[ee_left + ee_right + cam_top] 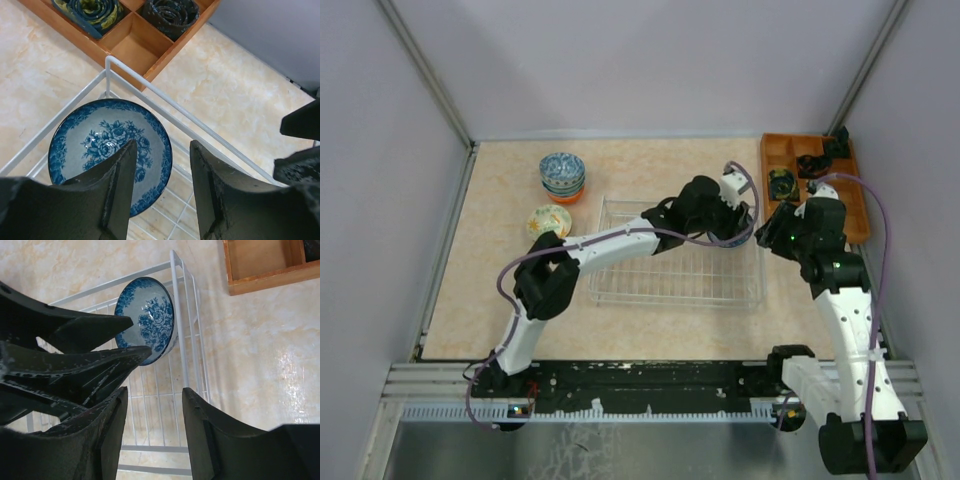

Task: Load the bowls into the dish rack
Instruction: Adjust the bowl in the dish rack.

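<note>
Closing the left gripper on the bowl's rim is, I judge, your step now. At the dish rack's right side, your right gripper [154, 395] hangs with its jaws parted and nothing between them. Further in, over the far-right corner of the pale wire-grid dish rack [675, 303], your left gripper [162, 150] is also parted and grips nothing. Just below it, the round white ceramic bowl with blue roses [107, 137] lies inside that corner.

Bring the left gripper to the bowl's rim and close it (its left finger overlaps the bowl's rim in the wrist view), so that the rim, not the corner wire, gets caught. Draw the right arm back first, since the two wrists crowd each other there.

Beyond the rack's far-left corner wait the stack of blue-patterned bowls with an orange one at the bottom [562, 175] and, just left of the rack, a single green-patterned bowl [549, 219].

Only the top view shows those remaining bowls. There the left wrist hides the placed bowl, which both wrist views show. Whether it sits flat or leans, I cannot tell.
</note>
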`<move>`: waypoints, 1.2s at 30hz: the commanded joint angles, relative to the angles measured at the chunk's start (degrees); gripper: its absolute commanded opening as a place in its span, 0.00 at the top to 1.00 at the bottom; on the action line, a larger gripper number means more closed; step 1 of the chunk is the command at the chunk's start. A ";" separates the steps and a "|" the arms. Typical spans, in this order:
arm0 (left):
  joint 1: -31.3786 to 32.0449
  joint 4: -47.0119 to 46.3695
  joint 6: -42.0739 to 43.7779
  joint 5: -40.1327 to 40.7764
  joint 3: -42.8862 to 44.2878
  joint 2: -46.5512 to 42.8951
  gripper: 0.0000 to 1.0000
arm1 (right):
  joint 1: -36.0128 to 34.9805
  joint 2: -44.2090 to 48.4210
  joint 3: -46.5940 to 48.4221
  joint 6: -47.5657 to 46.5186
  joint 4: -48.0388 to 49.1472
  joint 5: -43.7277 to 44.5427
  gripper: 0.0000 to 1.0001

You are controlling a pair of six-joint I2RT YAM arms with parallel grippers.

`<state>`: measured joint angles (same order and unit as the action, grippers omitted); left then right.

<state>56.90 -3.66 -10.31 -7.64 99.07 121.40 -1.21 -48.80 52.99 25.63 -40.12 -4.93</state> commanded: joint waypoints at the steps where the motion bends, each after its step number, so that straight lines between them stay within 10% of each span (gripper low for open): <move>1: 0.64 4.37 4.54 -3.49 4.15 3.93 0.47 | 0.93 1.11 3.23 -0.18 -0.44 -1.06 0.51; 16: 1.28 6.37 5.92 -2.38 6.24 8.51 0.50 | 1.37 0.78 2.51 -0.14 0.72 -2.07 0.50; 28: 1.45 5.37 5.19 1.04 5.42 6.95 1.00 | 1.57 0.57 1.27 -0.05 1.58 -2.68 0.50; 36: 1.16 0.07 4.55 3.07 -2.19 -1.93 1.00 | 1.57 0.71 1.43 -0.01 1.66 -3.09 0.50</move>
<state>58.39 0.73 -4.89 -5.56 101.16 126.17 0.14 -48.75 53.67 25.65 -41.12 -6.92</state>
